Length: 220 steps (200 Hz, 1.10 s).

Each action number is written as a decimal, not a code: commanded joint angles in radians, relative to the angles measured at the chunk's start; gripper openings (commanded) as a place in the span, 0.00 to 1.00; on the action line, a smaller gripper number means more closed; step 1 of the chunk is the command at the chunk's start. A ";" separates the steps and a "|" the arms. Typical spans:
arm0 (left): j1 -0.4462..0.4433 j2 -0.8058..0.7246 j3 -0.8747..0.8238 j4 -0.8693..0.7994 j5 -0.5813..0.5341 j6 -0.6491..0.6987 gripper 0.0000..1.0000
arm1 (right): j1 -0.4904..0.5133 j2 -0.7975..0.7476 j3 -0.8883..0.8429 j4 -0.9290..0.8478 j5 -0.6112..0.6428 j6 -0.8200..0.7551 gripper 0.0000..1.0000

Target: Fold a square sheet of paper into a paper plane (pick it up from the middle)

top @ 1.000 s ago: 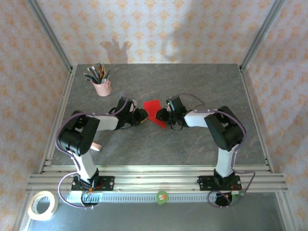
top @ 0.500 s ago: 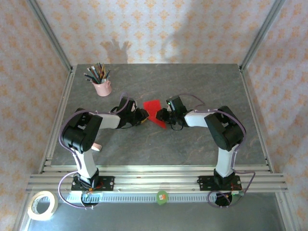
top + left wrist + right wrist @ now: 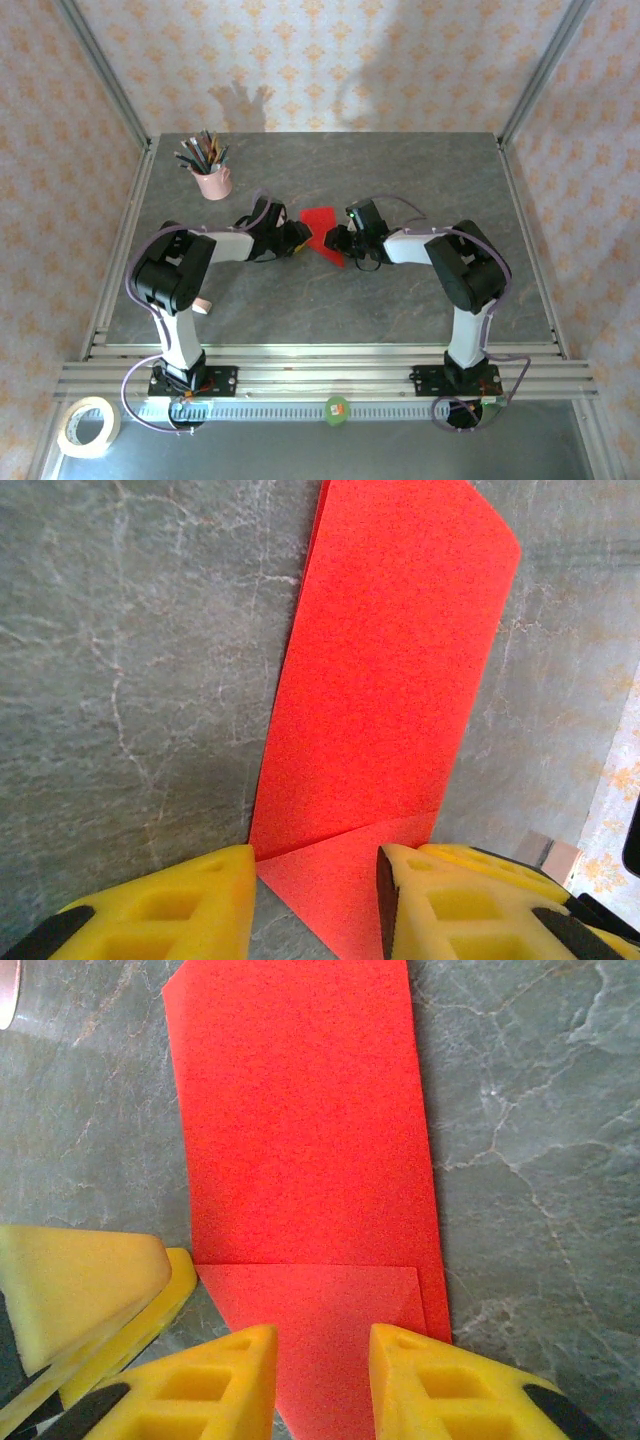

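Note:
The paper plane (image 3: 320,224) is a bright red sheet, partly folded, lying flat at the table's middle with a pointed near end. In the left wrist view the paper plane (image 3: 390,660) shows a diagonal crease, and my left gripper (image 3: 315,900) stands open over its folded corner, at its left side from above (image 3: 298,238). In the right wrist view the paper plane (image 3: 300,1130) carries a folded flap. My right gripper (image 3: 322,1380) is open with that flap between its fingers, at the sheet's right side (image 3: 336,240). A left fingertip (image 3: 80,1280) sits just beside it.
A pink cup (image 3: 211,182) of pencils stands at the back left. A tape roll (image 3: 88,427) lies off the table's near left corner. Aluminium frame posts (image 3: 110,75) rise at both back corners, and papered walls enclose the table.
My left gripper has edged closer to the paper's left edge and its jaws have widened a little. The right gripper and the paper have stayed about where they were.

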 commanded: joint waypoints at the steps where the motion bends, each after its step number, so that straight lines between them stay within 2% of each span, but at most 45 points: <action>1: -0.010 0.018 0.019 -0.058 -0.040 -0.013 0.38 | -0.008 0.034 -0.025 -0.048 0.021 0.001 0.30; 125: -0.014 -0.048 0.008 -0.106 -0.125 -0.028 0.33 | -0.007 0.040 -0.027 -0.046 0.019 0.000 0.29; 152: -0.019 -0.049 0.019 -0.077 -0.058 -0.033 0.33 | -0.008 0.042 -0.027 -0.046 0.019 -0.001 0.29; 220: -0.020 0.003 0.052 -0.076 -0.028 -0.028 0.32 | -0.008 0.052 -0.030 -0.045 0.016 -0.001 0.28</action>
